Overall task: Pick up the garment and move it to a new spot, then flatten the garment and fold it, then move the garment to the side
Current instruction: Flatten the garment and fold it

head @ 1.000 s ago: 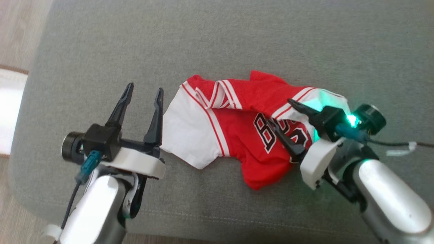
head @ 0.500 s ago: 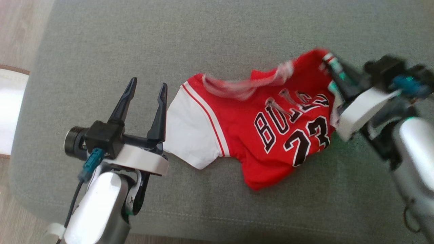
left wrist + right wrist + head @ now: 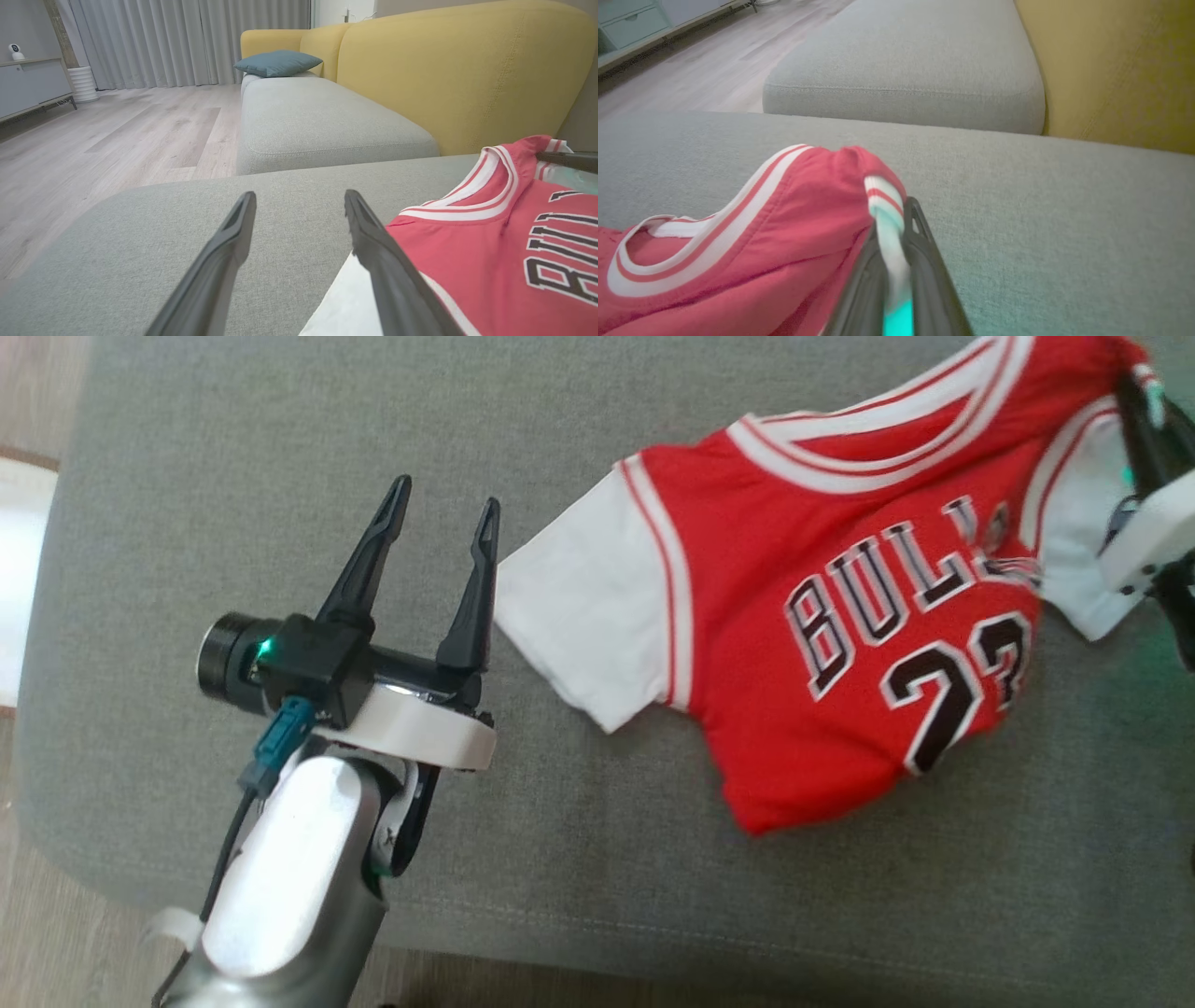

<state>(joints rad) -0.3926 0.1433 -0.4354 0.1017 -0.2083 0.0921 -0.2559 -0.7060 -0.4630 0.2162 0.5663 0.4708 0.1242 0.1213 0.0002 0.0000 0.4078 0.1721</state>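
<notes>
The garment (image 3: 822, 616) is a red jersey with white sleeves, white-striped collar and black lettering, spread on the grey cushion (image 3: 280, 448). My right gripper (image 3: 1139, 392) is shut on its shoulder seam at the upper right, lifting that corner; in the right wrist view the white and red trim (image 3: 885, 205) is pinched between the closed fingers (image 3: 924, 261). My left gripper (image 3: 443, 509) stands open just left of the white sleeve (image 3: 588, 635), holding nothing. In the left wrist view its right finger (image 3: 373, 252) overlaps the sleeve edge (image 3: 345, 308) beside the garment (image 3: 467, 252).
A yellow sofa back (image 3: 458, 70) rises behind the cushion. A second grey seat cushion (image 3: 317, 121) with a blue pillow (image 3: 278, 63) lies beyond. Wooden floor (image 3: 117, 121) runs past the cushion's left edge, with a grey cabinet (image 3: 32, 88) and curtains (image 3: 187, 37).
My right gripper closed on the garment's shoulder and pulled it up and to the right, unfolding the crumpled jersey so the collar and lettering show. The head camera shifted. The left gripper stayed open.
</notes>
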